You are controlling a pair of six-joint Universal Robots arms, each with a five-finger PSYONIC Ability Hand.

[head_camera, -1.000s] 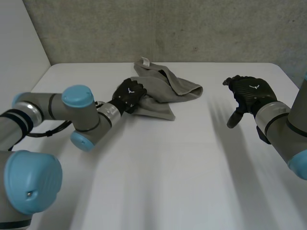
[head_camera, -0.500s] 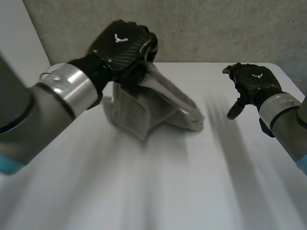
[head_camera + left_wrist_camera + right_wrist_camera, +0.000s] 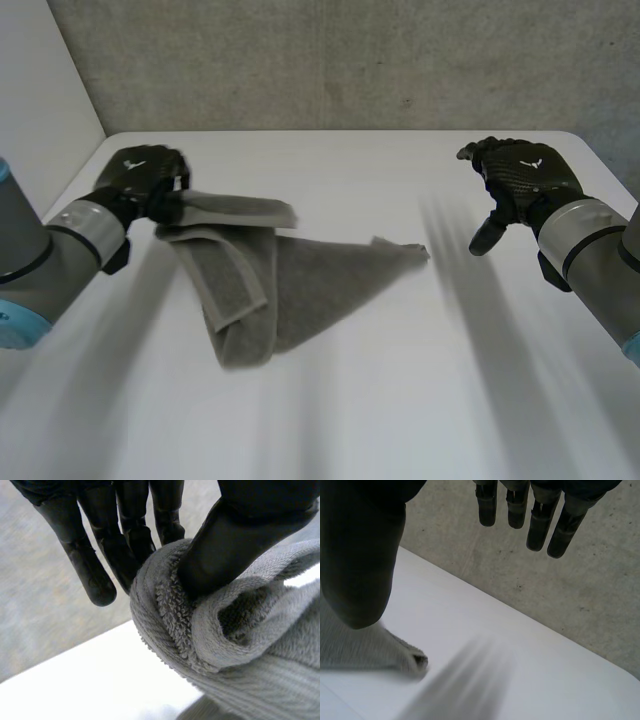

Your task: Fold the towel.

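Nearest, the white table (image 3: 400, 400) runs across the foreground. Just beyond, left of centre, the grey towel (image 3: 300, 290) lies loosely rumpled. A folded, rounded lobe points to the near side, a hemmed band runs down its left part, and one corner reaches right toward the middle of the table. Its far-left end is held by the left hand (image 3: 140, 178), whose thumb presses a bunched edge of the cloth against the fingers (image 3: 130, 535), a firm pinch in the left wrist view. At the far right, well apart from the towel, the right hand (image 3: 520, 180) hovers above the table, empty, its fingers straight and relaxed and the thumb spread. A grey concrete wall (image 3: 350, 60) stands behind.
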